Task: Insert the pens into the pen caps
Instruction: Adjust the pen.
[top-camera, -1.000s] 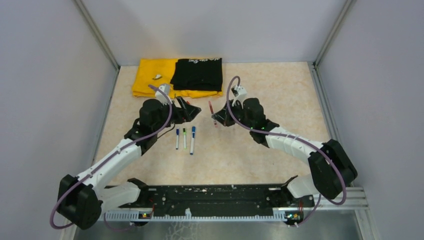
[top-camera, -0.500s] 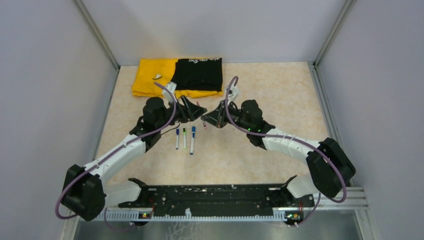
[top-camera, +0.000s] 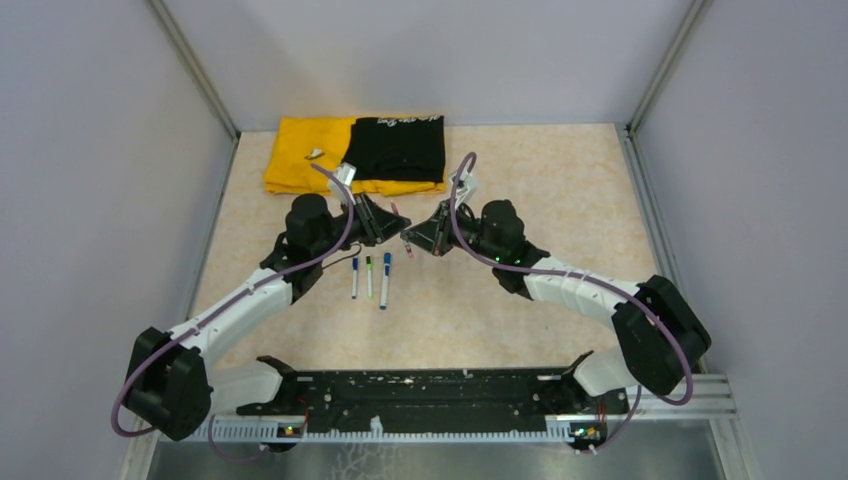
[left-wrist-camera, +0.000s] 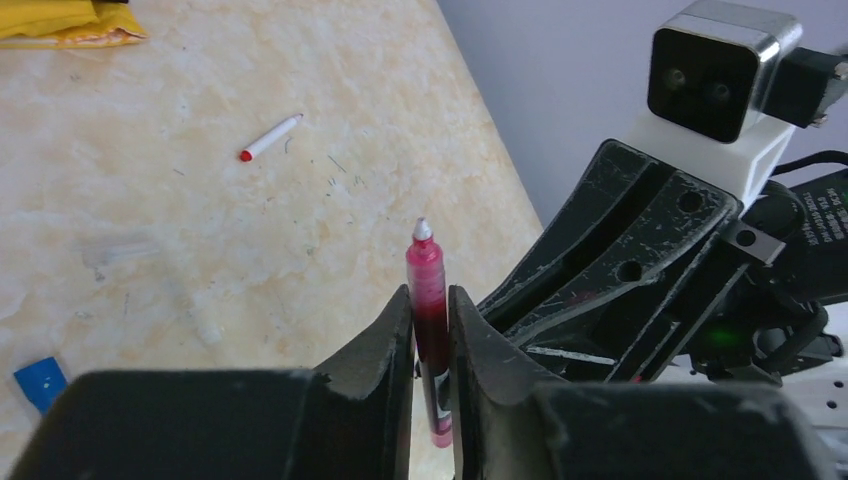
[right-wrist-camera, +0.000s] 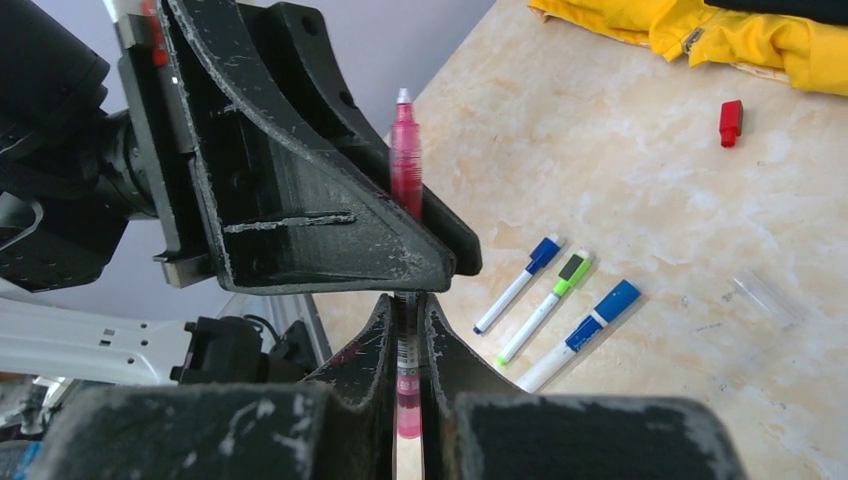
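Observation:
A maroon-red uncapped pen (left-wrist-camera: 428, 300) is held from both sides above the table. My left gripper (left-wrist-camera: 430, 295) is shut on its barrel, and the pale tip sticks up past the fingers. My right gripper (right-wrist-camera: 405, 305) is shut on the same pen's (right-wrist-camera: 405, 165) lower end, nose to nose with the left gripper (top-camera: 388, 222). Three capped white pens (right-wrist-camera: 545, 305) lie side by side on the table, two with blue caps and one with a green cap. A loose red cap (right-wrist-camera: 731, 122) and a clear cap (left-wrist-camera: 40, 382) lie on the table. A white pen with a red tip (left-wrist-camera: 270, 137) lies apart.
A yellow cloth (top-camera: 300, 155) and a black cloth (top-camera: 395, 148) lie at the back of the table, with a small pale object (top-camera: 314, 154) on the yellow one. Grey walls close in the left, right and back. A black rail (top-camera: 420, 400) runs along the near edge.
The two grippers came together over the table's middle. The left gripper, open a second ago, has shut on the red pen that the right gripper holds.

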